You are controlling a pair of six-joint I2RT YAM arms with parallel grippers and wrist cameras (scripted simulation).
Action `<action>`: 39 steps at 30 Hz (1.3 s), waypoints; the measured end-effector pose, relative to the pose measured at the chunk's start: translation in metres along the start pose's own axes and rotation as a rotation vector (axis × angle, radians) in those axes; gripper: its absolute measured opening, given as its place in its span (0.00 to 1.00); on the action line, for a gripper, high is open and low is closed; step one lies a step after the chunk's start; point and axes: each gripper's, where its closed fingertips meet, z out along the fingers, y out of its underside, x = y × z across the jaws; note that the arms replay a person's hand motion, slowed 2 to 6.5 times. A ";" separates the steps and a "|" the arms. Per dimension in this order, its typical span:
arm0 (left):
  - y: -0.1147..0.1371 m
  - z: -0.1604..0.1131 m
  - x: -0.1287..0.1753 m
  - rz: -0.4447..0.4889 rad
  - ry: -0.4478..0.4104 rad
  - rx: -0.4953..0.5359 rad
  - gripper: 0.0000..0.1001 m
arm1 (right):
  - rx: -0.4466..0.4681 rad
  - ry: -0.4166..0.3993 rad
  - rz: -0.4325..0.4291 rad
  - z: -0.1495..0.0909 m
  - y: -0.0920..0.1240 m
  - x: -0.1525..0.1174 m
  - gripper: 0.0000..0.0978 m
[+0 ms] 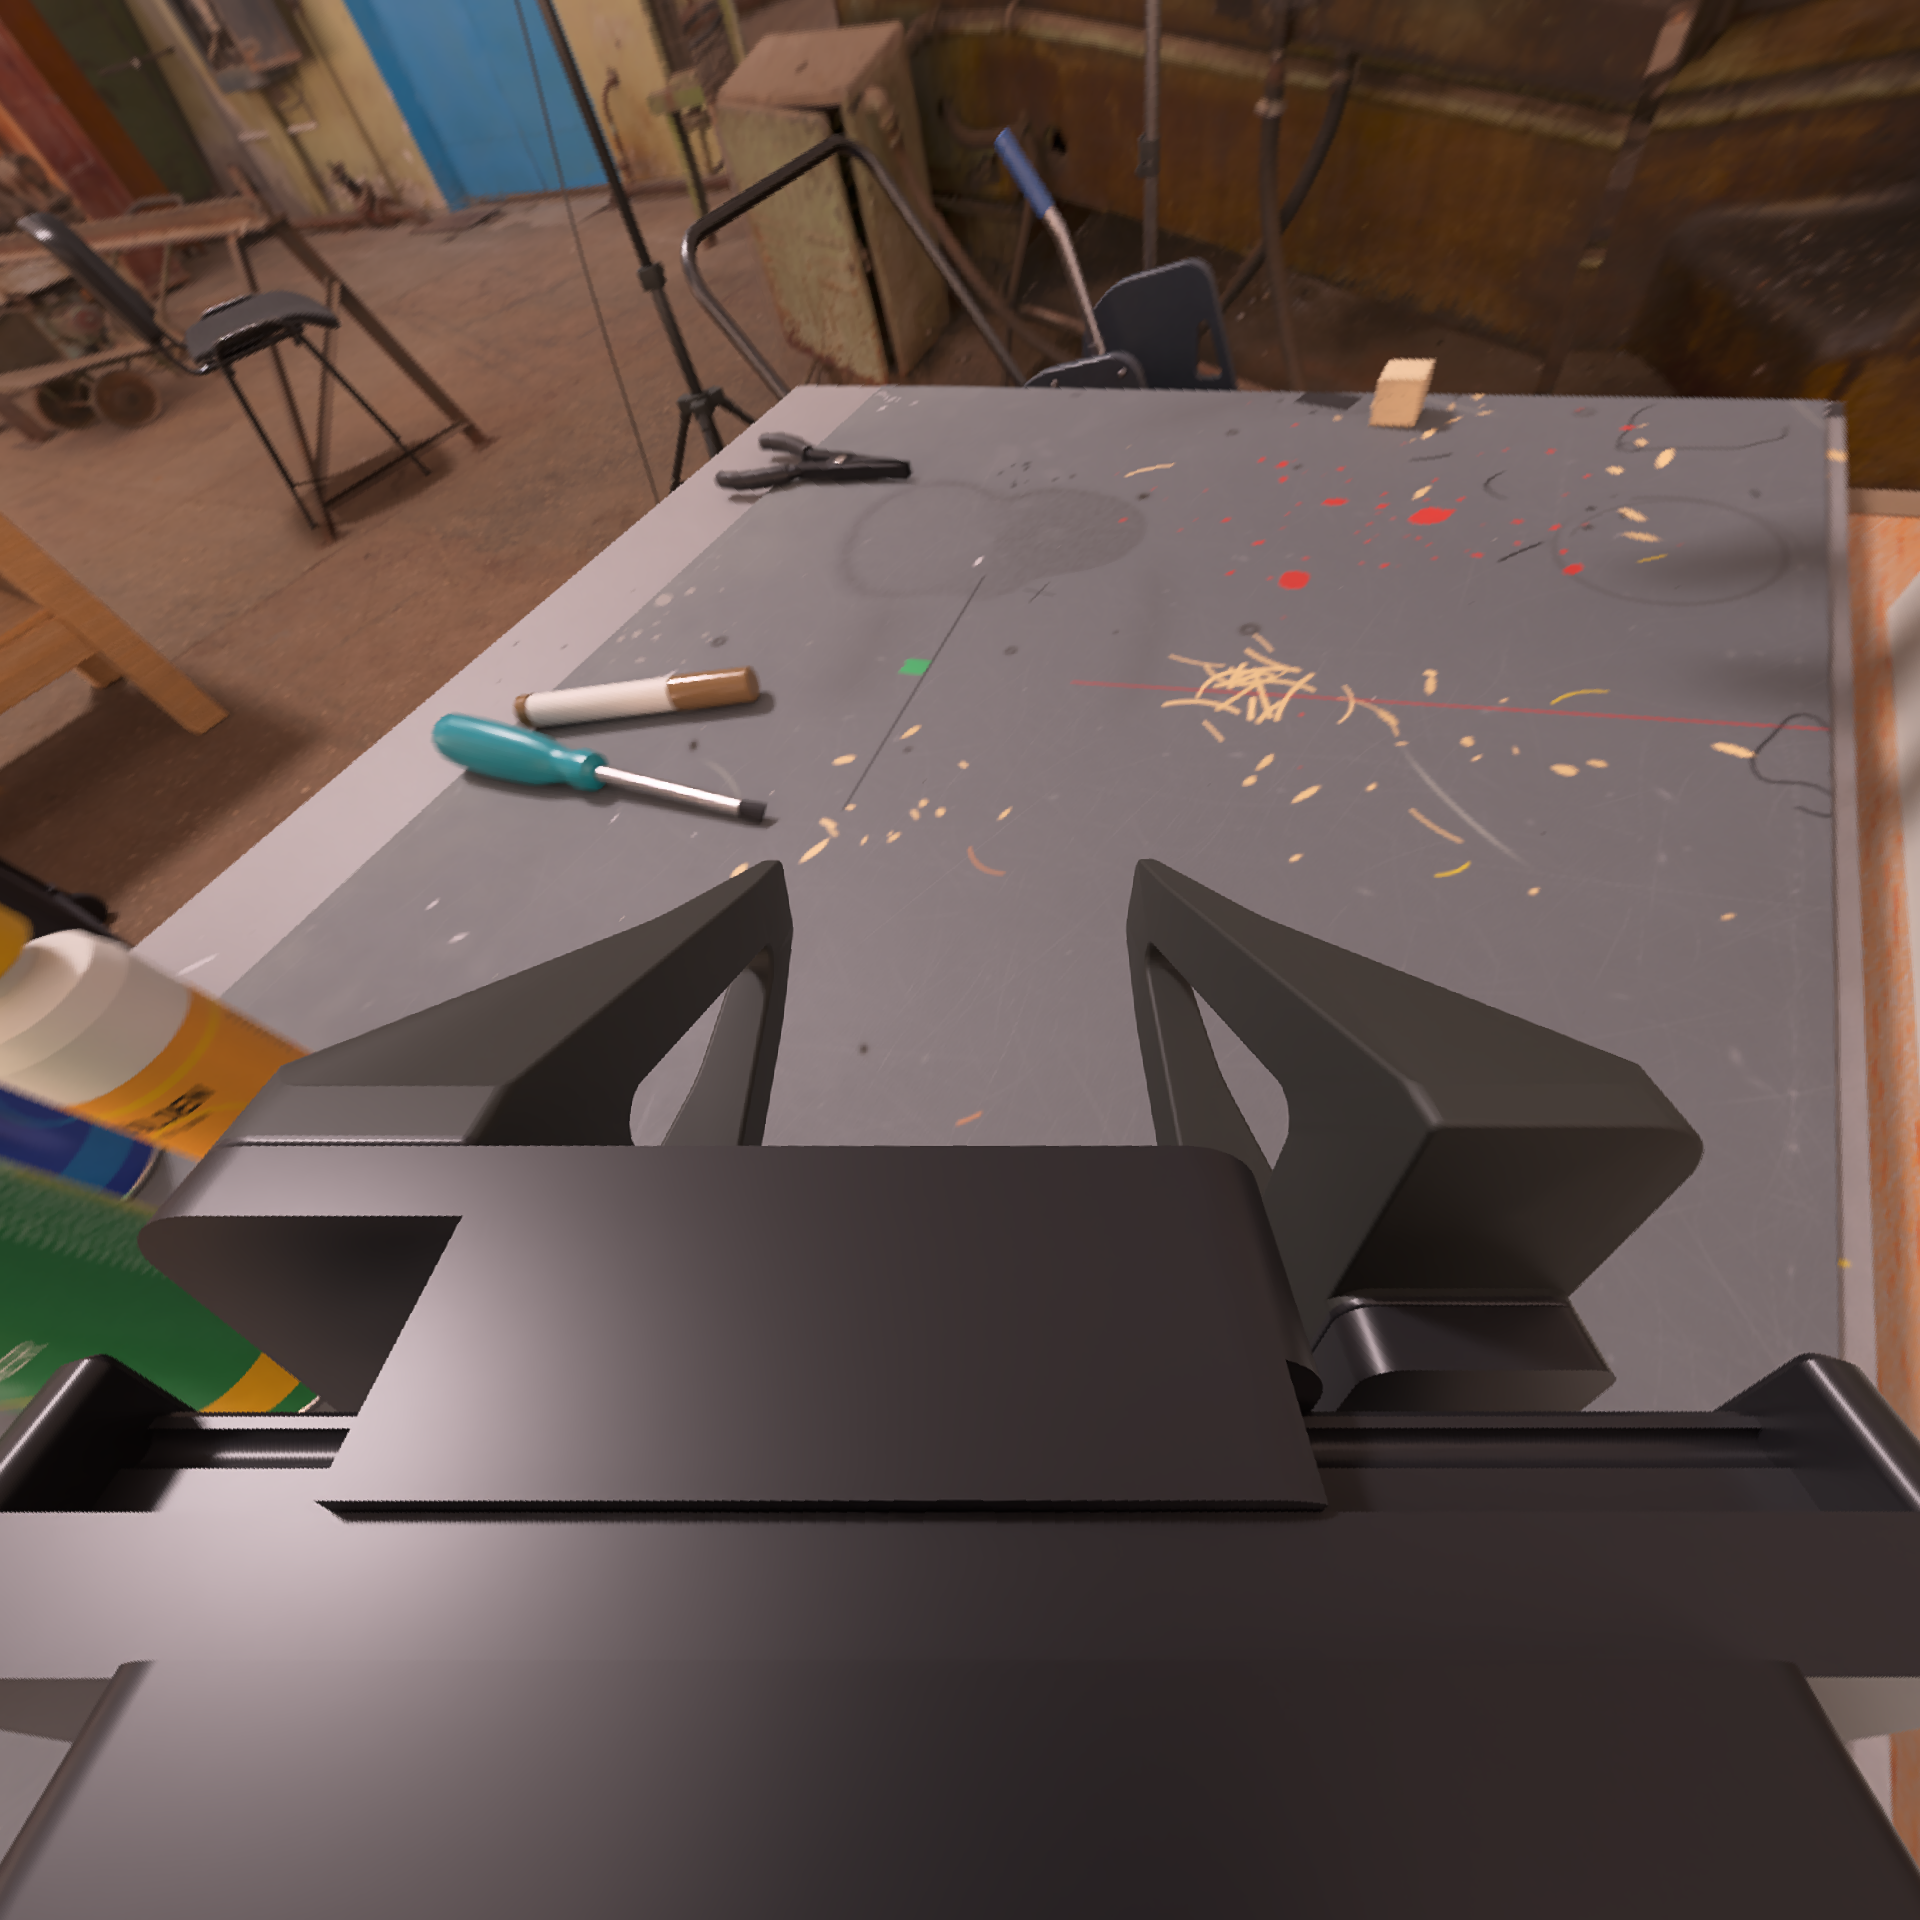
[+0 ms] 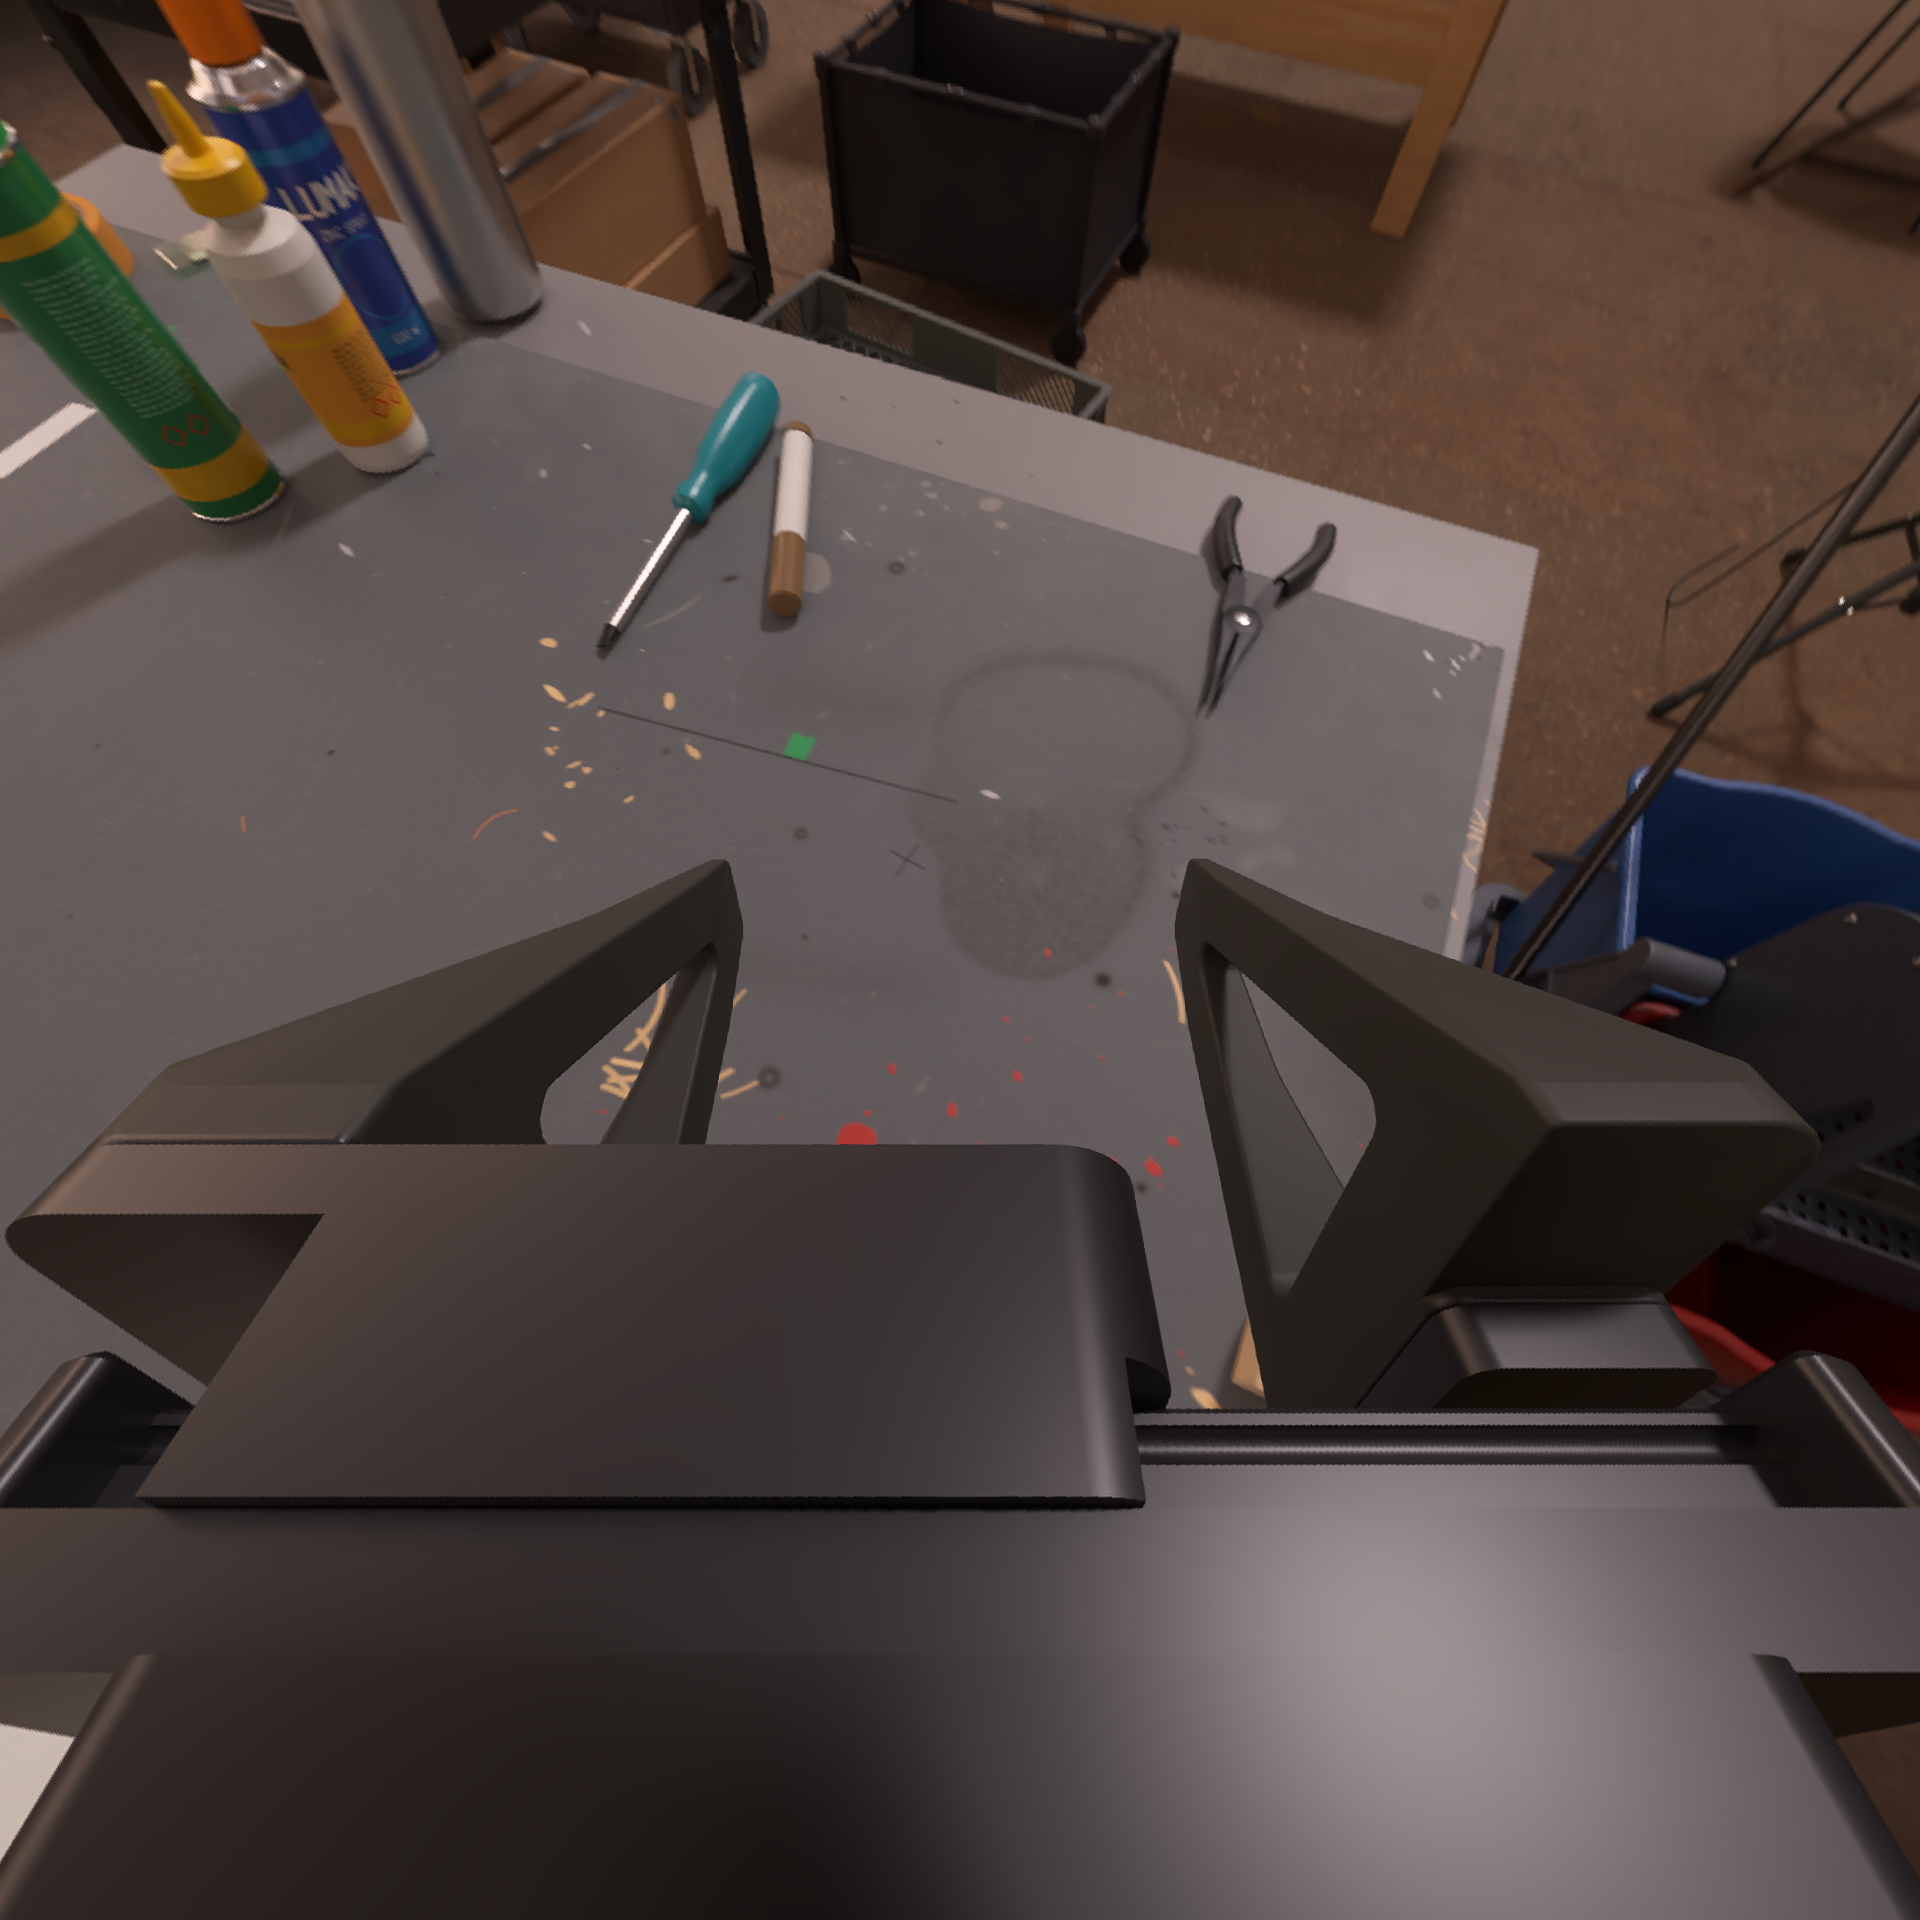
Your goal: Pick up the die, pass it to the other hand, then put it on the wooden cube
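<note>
A small green square piece [image 1: 914, 666] lies on the grey mat [image 1: 1039, 987] far ahead of my left gripper [image 1: 956, 883], which is open and empty above the mat. The piece also shows in the right wrist view [image 2: 798, 745], ahead and slightly left of my right gripper [image 2: 956, 883], which is open and empty too. The pale wooden cube [image 1: 1401, 392] stands at the mat's far edge in the left wrist view. A wood-coloured sliver [image 2: 1247, 1363] shows beneath my right gripper's base; I cannot tell what it is.
A teal screwdriver [image 1: 582, 764] [image 2: 717, 468], a white and brown marker [image 1: 639, 696] [image 2: 792, 520] and black pliers [image 1: 810, 462] [image 2: 1247, 603] lie near the table's edge. Bottles and spray cans [image 2: 291, 301] and a metal post [image 2: 436, 156] stand at the corner.
</note>
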 end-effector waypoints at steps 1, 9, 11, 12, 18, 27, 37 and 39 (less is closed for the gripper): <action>0.001 -0.005 -0.003 0.001 -0.013 -0.013 0.55 | 0.018 -0.006 -0.010 0.002 0.002 -0.007 0.73; 0.017 -0.062 -0.037 0.078 -0.114 -0.207 0.59 | 0.048 -0.085 -0.082 0.033 0.026 -0.058 0.76; 0.022 -0.082 -0.051 0.115 -0.143 -0.283 0.59 | 0.040 -0.100 -0.101 0.041 0.032 -0.068 0.76; 0.025 -0.093 -0.058 0.131 -0.155 -0.324 0.59 | 0.038 -0.108 -0.110 0.044 0.034 -0.072 0.76; 0.042 -0.164 -0.102 0.187 -0.198 -0.603 0.61 | 0.054 -0.168 -0.140 0.058 0.038 -0.098 0.76; 0.075 -0.251 -0.148 0.071 -0.151 -0.974 0.58 | 0.075 -0.243 -0.118 0.076 0.039 -0.121 0.75; 0.126 -0.297 -0.168 -0.198 -0.187 -1.302 0.54 | 0.091 -0.319 -0.068 0.097 0.043 -0.141 0.74; 0.137 -0.304 -0.167 -0.260 -0.208 -1.362 0.54 | 0.093 -0.331 -0.065 0.101 0.044 -0.145 0.74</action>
